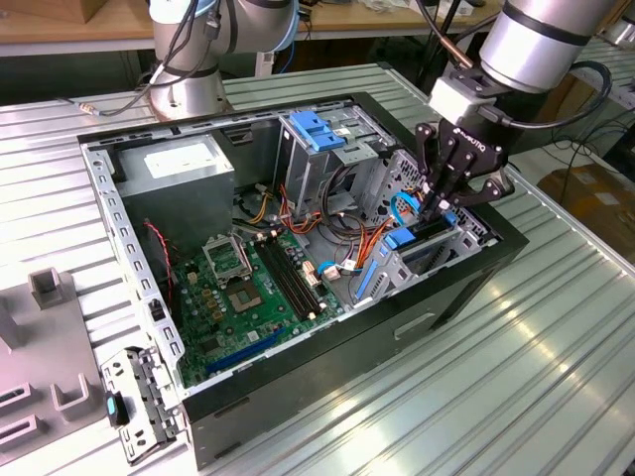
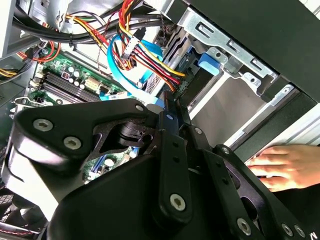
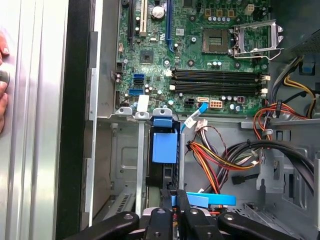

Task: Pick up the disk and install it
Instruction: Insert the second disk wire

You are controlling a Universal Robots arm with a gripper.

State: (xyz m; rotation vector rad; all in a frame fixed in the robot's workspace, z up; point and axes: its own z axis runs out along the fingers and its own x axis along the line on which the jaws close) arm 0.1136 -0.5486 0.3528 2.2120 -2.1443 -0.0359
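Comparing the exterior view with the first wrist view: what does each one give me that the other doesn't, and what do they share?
Exterior view alone: the grey power-supply box, the light-blue bracket atop the drive cage, and the arm above the case.

First wrist view alone: fingers of a person's hand at the frame edge, beside the case wall.

Both: the motherboard, the gripper down at the drive bay, blue plastic at its tips.

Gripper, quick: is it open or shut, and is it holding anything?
Gripper: shut, holding at most the thin blue plastic at its tips in the drive bay.
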